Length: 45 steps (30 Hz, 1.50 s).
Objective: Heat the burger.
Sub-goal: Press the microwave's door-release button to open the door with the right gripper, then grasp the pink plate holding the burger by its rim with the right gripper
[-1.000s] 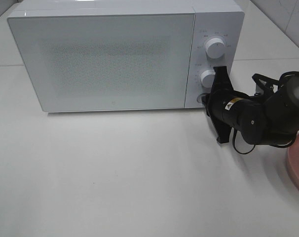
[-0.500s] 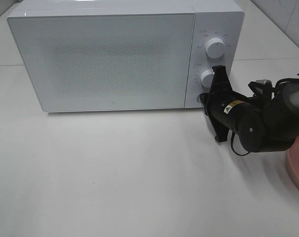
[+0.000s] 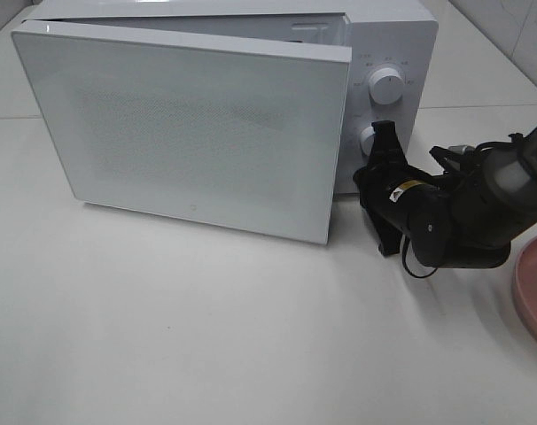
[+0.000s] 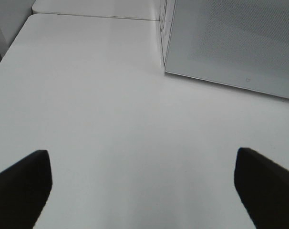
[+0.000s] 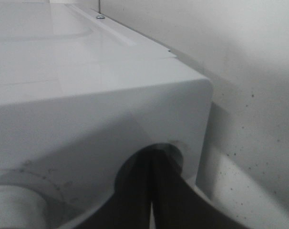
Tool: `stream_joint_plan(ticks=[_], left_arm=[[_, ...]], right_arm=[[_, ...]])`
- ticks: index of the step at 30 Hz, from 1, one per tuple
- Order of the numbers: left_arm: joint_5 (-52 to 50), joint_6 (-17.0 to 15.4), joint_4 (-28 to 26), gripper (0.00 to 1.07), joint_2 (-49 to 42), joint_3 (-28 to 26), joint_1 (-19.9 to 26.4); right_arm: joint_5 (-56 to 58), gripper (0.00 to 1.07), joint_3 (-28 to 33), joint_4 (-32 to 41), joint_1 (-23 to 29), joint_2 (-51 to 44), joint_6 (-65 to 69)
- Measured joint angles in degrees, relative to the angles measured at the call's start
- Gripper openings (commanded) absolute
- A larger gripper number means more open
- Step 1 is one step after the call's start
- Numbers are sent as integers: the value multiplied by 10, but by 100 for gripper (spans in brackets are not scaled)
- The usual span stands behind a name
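Black end effector (image 5: 153,160) tip inside microwave (image 5: 87,86) recess

1. The microwave (image 3: 393,53) sits at the back of the table (image 3: 206,336), with its door (image 3: 189,124) hinged on the left and standing ajar toward the front.
2. The right gripper (image 5: 152,167) is up against the bottom of the control panel (image 3: 385,111), right of the door.
3. A plate (image 3: 536,288) lies at the table's right edge, nearer the front.

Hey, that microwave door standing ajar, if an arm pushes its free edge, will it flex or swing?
The door looks like a rigid flat panel, so it should swing as one piece rather than flex. Its right-hand edge stands clear of the microwave, so a light pull there probably turns it wider. The boxy microwave itself likely stays put.
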Motion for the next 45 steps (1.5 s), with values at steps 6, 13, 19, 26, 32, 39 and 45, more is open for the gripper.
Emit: stream_joint_plan(ticks=[6,13,19,26,32,39,45], left_arm=[[0,0,0,95,0,0,0],[0,0,0,95,0,0,0],[0,0,0,95,0,0,0],[0,0,0,95,0,0,0],[0,0,0,95,0,0,0],[0,0,0,95,0,0,0],[0,0,0,95,0,0,0]], right_arm=[[0,0,-1,4,1,0,-2],[-6,0,10,4,1,-13,-6],[3,0,17,-15,-3,-21,-6],[81,0,32,-49,-14,-68,-3],[103,0,42,-66,-15,-93,-3],[194,0,53,-120,-15,-131,-5],[307,0,53,-154,-15,-174,-43]])
